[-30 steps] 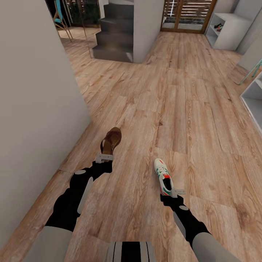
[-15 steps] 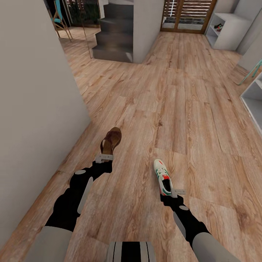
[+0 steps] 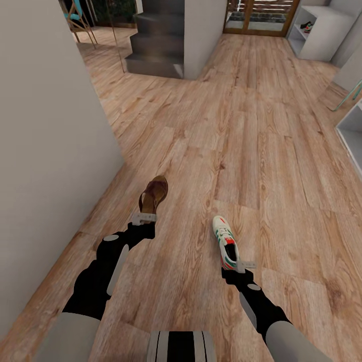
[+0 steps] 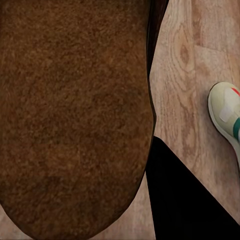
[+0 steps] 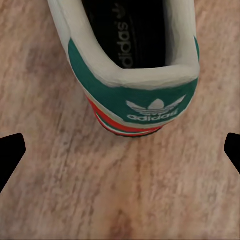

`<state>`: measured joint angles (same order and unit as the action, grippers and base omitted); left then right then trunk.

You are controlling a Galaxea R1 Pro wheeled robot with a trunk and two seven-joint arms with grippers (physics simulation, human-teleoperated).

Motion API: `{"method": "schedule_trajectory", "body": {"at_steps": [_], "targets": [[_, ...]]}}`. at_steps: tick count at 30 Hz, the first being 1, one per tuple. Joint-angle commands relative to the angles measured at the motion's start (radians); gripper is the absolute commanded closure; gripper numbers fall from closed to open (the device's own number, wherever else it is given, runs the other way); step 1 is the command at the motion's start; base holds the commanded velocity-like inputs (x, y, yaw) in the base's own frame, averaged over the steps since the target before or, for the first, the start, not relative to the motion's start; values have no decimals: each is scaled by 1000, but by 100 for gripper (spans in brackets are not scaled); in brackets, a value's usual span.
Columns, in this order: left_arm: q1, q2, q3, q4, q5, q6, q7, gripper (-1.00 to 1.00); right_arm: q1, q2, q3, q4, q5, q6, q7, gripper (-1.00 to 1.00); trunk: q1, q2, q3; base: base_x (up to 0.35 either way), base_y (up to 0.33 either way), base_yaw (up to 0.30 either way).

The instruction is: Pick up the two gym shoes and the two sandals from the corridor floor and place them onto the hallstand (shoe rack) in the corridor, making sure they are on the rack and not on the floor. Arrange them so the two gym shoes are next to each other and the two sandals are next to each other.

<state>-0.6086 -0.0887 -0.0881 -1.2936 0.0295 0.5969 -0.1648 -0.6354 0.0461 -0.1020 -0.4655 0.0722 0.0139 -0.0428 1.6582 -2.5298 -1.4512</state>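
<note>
While the robot rolls along the corridor floor (image 3: 261, 151), each arm carries one shoe out in front, heel end toward the wrist, toe pointing ahead, clear of the planks. The left gripper (image 3: 144, 217) pinches the heel end of a dark brown sandal (image 3: 154, 194); in the left wrist view the sandal's sole (image 4: 75, 115) sits hard against the lens, so only one finger shows, but the hold reads as clamped. The right gripper (image 3: 241, 265) holds the heel of a white gym shoe (image 3: 224, 242) with green stripes. The right wrist view looks onto its green heel collar (image 5: 135, 100), with dark finger tips wide at both edges, so I cannot tell how tightly it is closed. Carrying both at once likely saves a trip.

A white shelf unit (image 3: 322, 32) stands far ahead on the right with another gym shoe (image 3: 306, 25) on a shelf, probably the hallstand. A second white unit (image 3: 352, 130) sits nearer on the right. A grey wall (image 3: 50, 125) crowds the left arm, and grey stairs (image 3: 156, 48) and a pillar (image 3: 203, 35) lie ahead to the left. The floor between is open.
</note>
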Motion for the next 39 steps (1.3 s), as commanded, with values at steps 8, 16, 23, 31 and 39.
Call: {"method": "schedule_trajectory", "body": {"at_steps": [8, 16, 23, 31, 39], "targets": [[0, -2, 1, -1, 0, 6, -3, 100, 0, 1, -5, -1, 8, 1, 0, -100, 0, 0, -1, 50, -8, 0], [0, -2, 1, -1, 0, 6, -3, 100, 0, 1, -5, -1, 8, 1, 0, -100, 0, 0, -1, 116, -38, 0], [0, -2, 1, -1, 0, 6, -3, 100, 0, 1, -5, -1, 8, 1, -1, -100, 0, 0, -1, 4, -1, 0], [0, -2, 1, -1, 0, 6, -3, 100, 0, 1, -5, -1, 8, 1, 0, -100, 0, 0, -1, 0, 0, 0], [0, -2, 1, -1, 0, 6, -3, 100, 0, 1, -5, -1, 8, 1, -1, -100, 0, 0, -3, 0, 0, 0]]}}
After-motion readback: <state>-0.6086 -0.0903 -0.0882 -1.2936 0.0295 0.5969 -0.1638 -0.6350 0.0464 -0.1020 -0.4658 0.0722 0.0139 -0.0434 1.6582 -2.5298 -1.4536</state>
